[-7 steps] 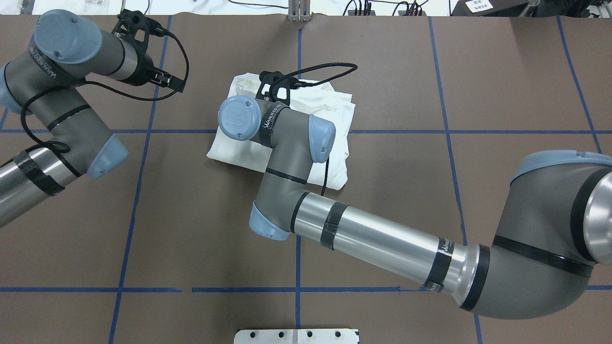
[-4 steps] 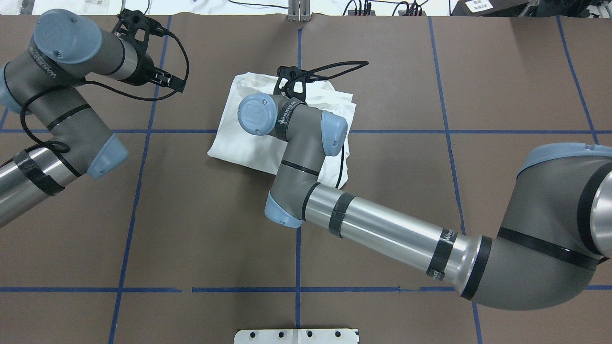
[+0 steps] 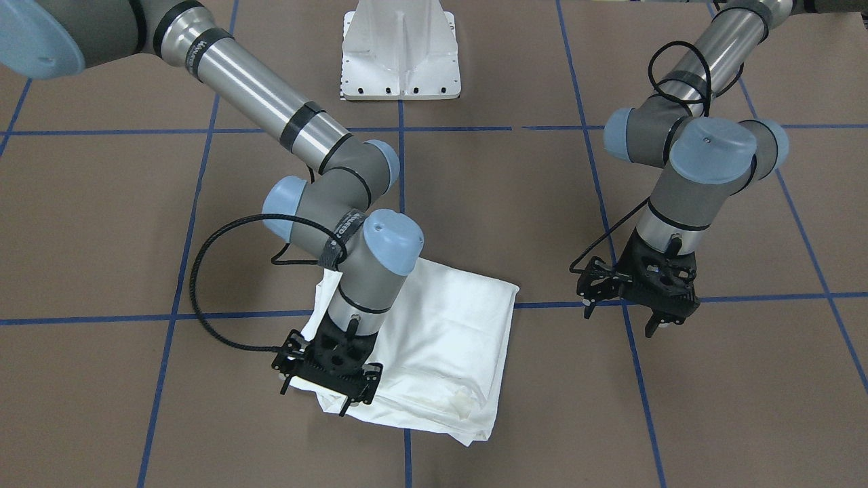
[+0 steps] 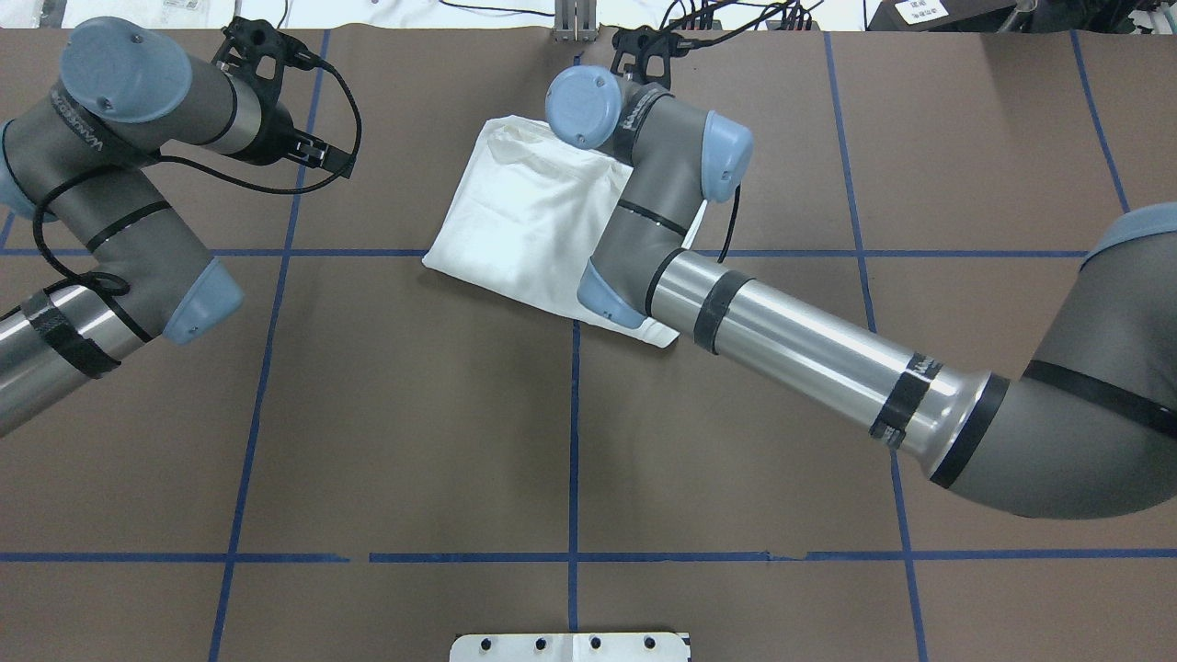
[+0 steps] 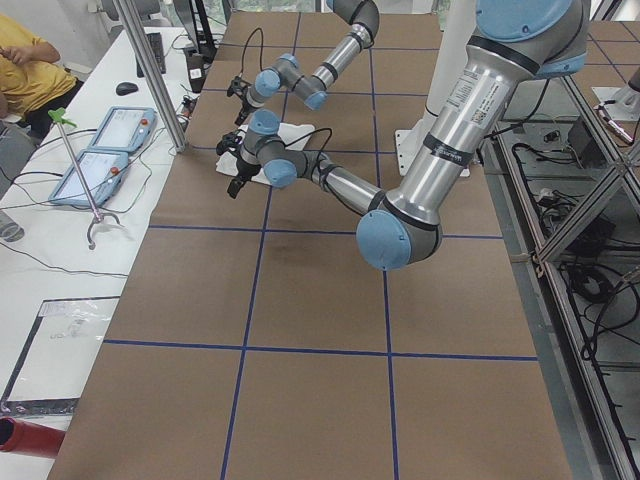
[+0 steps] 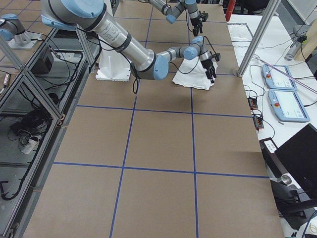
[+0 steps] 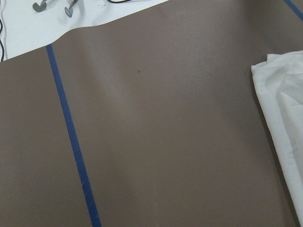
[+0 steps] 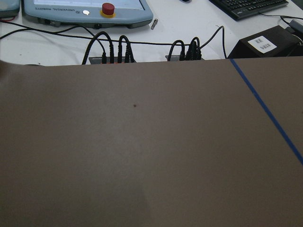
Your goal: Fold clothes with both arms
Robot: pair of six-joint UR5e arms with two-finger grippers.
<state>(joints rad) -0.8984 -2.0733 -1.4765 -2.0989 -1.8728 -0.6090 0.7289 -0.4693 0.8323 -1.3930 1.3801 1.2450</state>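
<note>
Tabletop, shirt beneath right gripper

You see the shirt folded into a compact white rectangle. It lies flat on the table, skewed to the blue grid lines, with a creased patch near one corner. The right arm reaches across it, wrist pointing down. The right gripper hangs at the shirt's edge farthest from the robot, fingers spread. The left arm stands well apart from the shirt. The left gripper points down, fingers spread.
</note>
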